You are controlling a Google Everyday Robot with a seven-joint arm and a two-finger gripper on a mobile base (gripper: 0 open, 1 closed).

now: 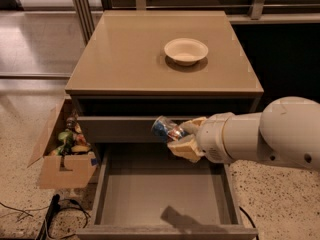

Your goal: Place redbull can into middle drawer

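Note:
The redbull can (166,128), blue and silver, is held tilted on its side in my gripper (181,136). My cream fingers (186,147) are shut on it. My white arm reaches in from the right. The can hangs in the air above the back of the open middle drawer (165,194), in front of the closed upper drawer front (120,129). The middle drawer is pulled out, with a plain grey-brown bottom and nothing in it but my shadow.
A cream bowl (186,50) sits on the cabinet top (125,59). An open cardboard box (62,151) with colourful items stands on the floor at the left. Black cables (50,214) lie on the floor by the drawer's left front corner.

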